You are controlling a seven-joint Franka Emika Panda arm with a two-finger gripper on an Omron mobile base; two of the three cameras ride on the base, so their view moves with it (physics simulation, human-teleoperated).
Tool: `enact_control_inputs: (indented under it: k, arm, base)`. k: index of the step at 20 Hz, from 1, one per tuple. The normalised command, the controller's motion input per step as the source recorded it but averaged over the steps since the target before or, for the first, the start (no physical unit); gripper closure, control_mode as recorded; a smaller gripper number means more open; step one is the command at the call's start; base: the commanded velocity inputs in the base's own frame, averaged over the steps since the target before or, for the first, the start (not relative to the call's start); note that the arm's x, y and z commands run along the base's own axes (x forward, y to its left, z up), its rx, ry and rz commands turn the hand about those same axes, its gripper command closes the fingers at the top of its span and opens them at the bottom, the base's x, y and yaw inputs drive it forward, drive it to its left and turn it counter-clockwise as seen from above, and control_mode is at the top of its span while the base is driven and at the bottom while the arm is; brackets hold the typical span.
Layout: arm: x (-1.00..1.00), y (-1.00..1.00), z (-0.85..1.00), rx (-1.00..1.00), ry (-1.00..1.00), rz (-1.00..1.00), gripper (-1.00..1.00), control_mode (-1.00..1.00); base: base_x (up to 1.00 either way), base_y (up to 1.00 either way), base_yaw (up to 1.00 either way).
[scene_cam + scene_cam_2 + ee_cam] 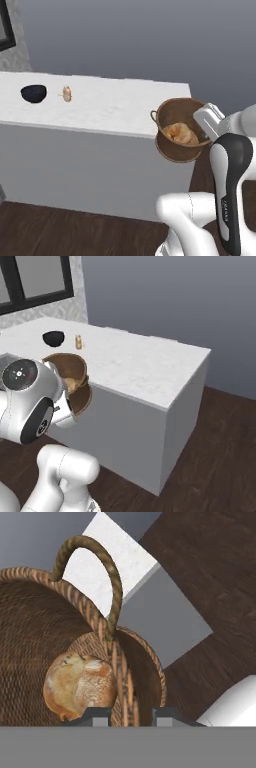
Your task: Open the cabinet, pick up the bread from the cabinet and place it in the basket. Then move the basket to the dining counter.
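Woven brown, the basket (179, 131) hangs by its rim wall, pinched in your gripper (131, 716), so it tilts; the bread (80, 685) lies low inside; it hovers at the dining counter's (115, 107) near corner, probably awaiting placement.

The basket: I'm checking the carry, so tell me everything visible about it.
The basket is round, brown and woven, with loop handles at its rim. The bread lies inside. The gripper straddles its wall at the rim, holding it in the air, tilted, at the dining counter edge, not resting on the top.
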Motion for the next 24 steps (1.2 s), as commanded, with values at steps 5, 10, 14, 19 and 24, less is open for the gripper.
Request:
enact_control_inputs:
  k: [5, 10, 14, 19, 24]
  arm:
    - [0.00, 0.00, 0.00, 0.00, 0.00, 0.00, 1.00, 1.00]
    - [0.00, 0.00, 0.00, 0.00, 0.00, 0.00, 1.00, 1.00]
    - [0.00, 0.00, 0.00, 0.00, 0.00, 0.00, 1.00, 1.00]
    - [0.00, 0.00, 0.00, 0.00, 0.00, 0.00, 1.00, 1.00]
    - [0.00, 0.00, 0.00, 0.00, 0.00, 0.00, 1.00, 1.00]
  base:
    - [0.98, 0.89, -0.43]
    - [0.72, 0.55, -0.27]
    - [0.71, 0.03, -0.09]
    - [0.77, -0.02, 0.00]
    - [0.60, 0.00, 0.00]
